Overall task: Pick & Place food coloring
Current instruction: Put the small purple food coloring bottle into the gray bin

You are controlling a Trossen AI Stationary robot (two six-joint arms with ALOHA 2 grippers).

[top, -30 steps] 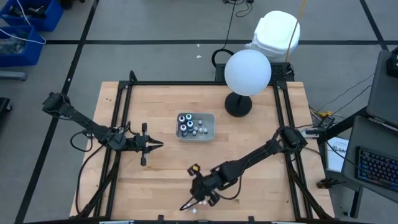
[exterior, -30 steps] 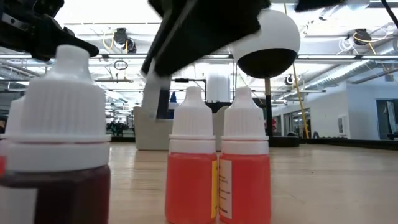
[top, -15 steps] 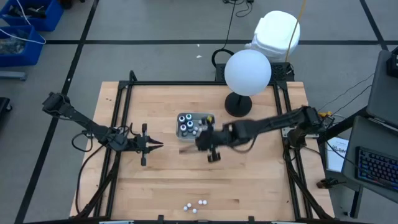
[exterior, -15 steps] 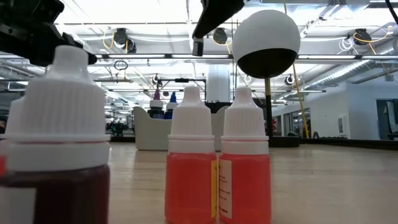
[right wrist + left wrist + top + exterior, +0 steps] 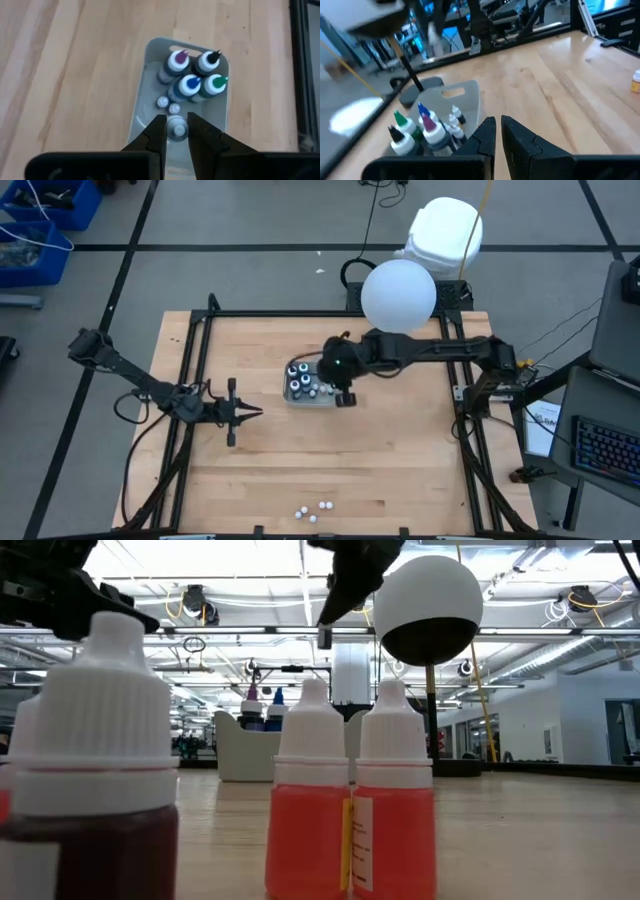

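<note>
A small white-capped food coloring bottle (image 5: 176, 125) hangs pinched between the narrowed fingers of the right claw (image 5: 345, 398) above the grey tray (image 5: 335, 368) at mid-table, where larger bottles already stand; the placing step looks under way (release should follow once lowered); five more bottles (image 5: 313, 509) wait at the near edge; the left claw (image 5: 255, 412), nearly closed and empty, idles beside the tray.

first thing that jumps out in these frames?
The large white globe on its black stand at the table's far edge. Next, the right gripper poised over the grey tray mid-table, pinching a small white-capped bottle. Five more small bottles sit at the near edge.
</note>
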